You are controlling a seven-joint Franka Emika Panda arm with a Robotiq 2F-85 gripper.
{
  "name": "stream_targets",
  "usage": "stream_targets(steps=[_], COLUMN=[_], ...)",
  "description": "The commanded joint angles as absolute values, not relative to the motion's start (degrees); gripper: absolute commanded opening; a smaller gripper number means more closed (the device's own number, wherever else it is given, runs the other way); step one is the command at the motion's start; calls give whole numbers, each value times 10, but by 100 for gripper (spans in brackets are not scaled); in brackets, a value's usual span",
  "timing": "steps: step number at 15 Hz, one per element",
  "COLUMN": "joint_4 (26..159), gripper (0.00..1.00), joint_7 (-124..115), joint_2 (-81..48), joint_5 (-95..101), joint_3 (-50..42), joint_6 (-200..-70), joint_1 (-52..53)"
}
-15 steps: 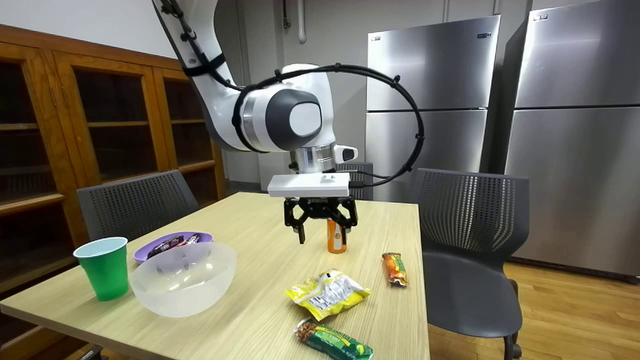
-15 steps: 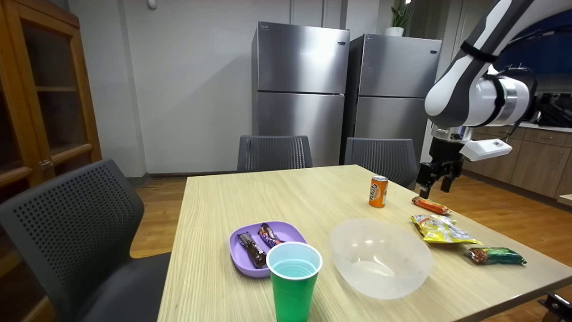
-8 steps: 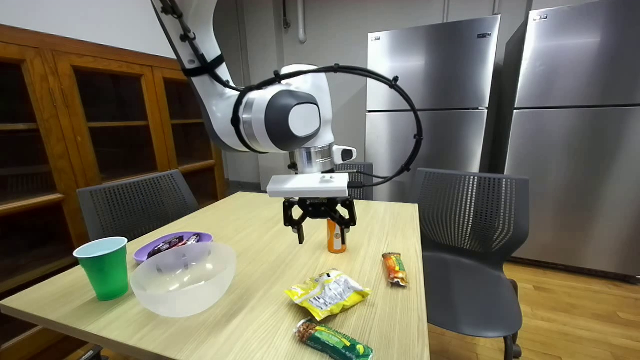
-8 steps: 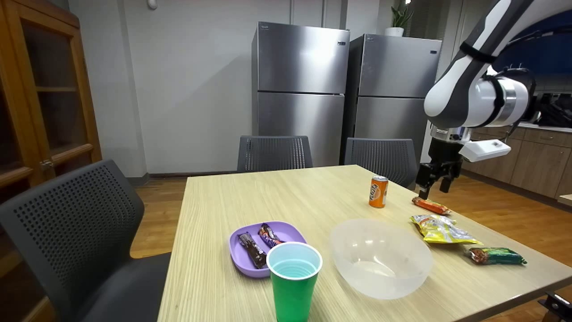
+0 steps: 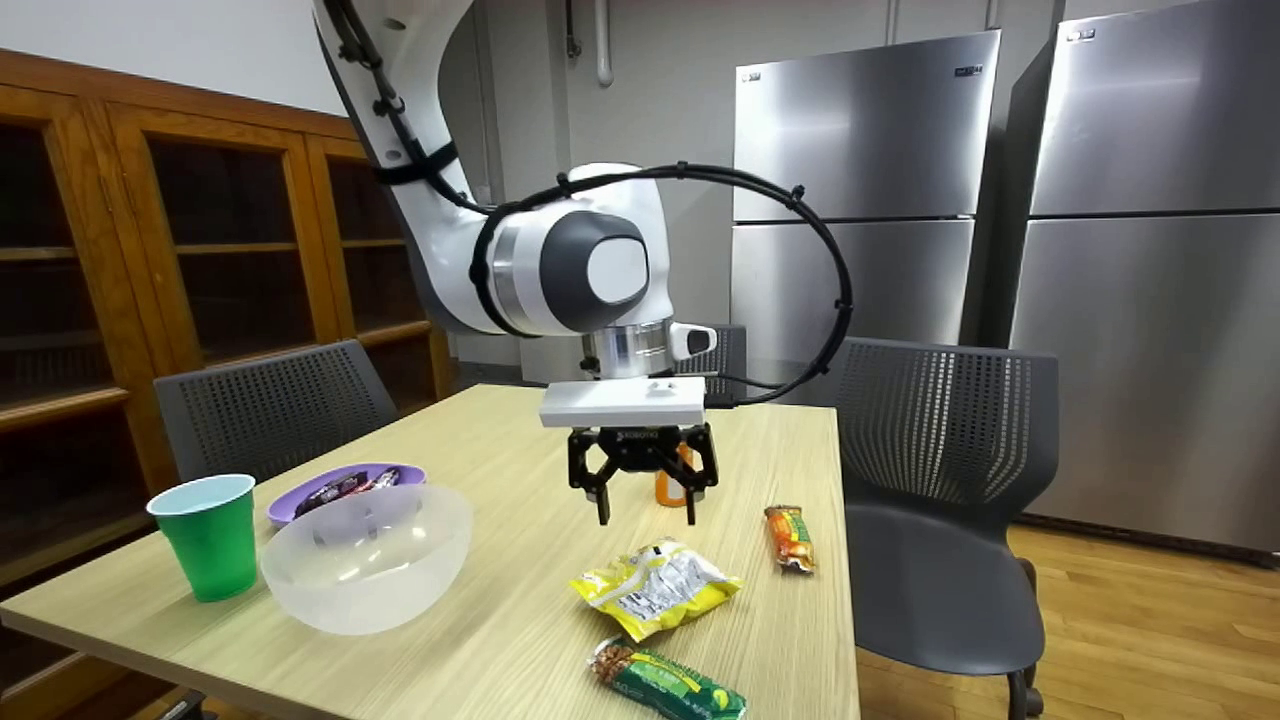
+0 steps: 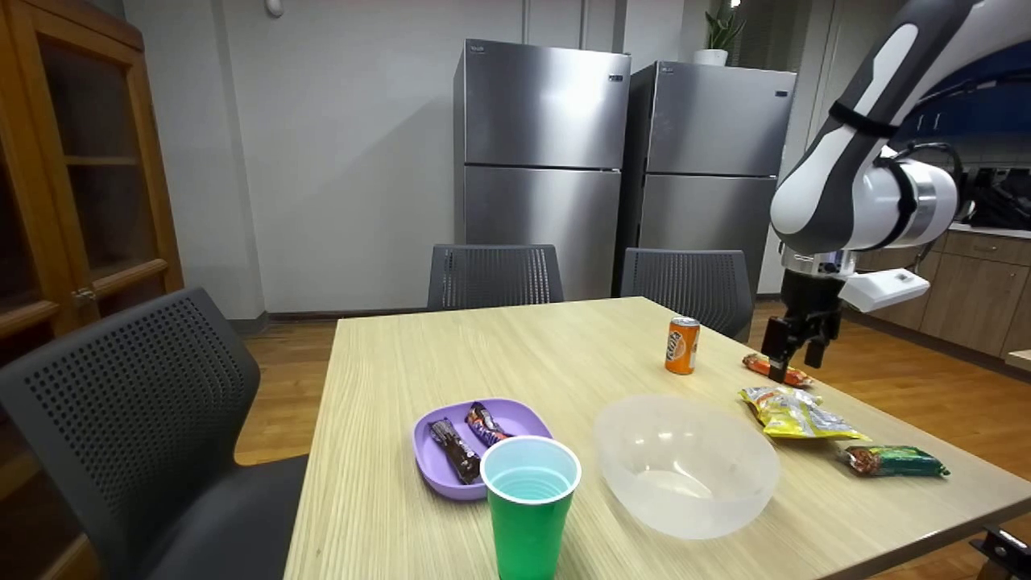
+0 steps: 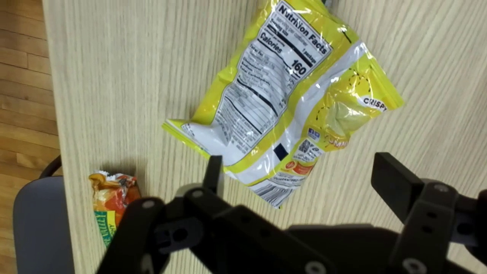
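A: ok walk me through it, biggest stuff first. I'm using the bag [image 7: 272, 101] as home base.

B: sure. The table [image 5: 530, 600] is the big one, and the bag lies right on it, nutrition label up in the wrist view. The bowl [image 5: 370, 595] sits well left of the bag in both exterior views, and the plate [image 6: 519, 417] is even farther from the bag.

A: and the tool [image 5: 647, 516]?

B: spread wide, tips well apart. It hangs above the table near the bag, apart from it.

A: smaller bits?

B: cup [image 5: 210, 550] stands upright, way left of the bag in both exterior views. Can [image 6: 682, 346] is upright too, behind the bag in both. Green bar [image 5: 668, 682] is just beside the bag, can't tell if they touch. Orange bar [image 5: 790, 540] is near the bag but clear of it. Littlest: two dark bars [image 6: 455, 451] on the plate, well away from the bag.
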State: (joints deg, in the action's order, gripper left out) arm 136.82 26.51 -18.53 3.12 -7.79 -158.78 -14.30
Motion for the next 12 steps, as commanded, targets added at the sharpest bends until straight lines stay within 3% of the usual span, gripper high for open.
stream_targets(steps=[1, 12], joint_4=[1364, 1347], gripper=[100, 100], joint_7=[252, 241], joint_2=[-203, -254], joint_5=[59, 82], joint_3=[-83, -81], joint_6=[-1588, -1583], joint_1=[-146, -143])
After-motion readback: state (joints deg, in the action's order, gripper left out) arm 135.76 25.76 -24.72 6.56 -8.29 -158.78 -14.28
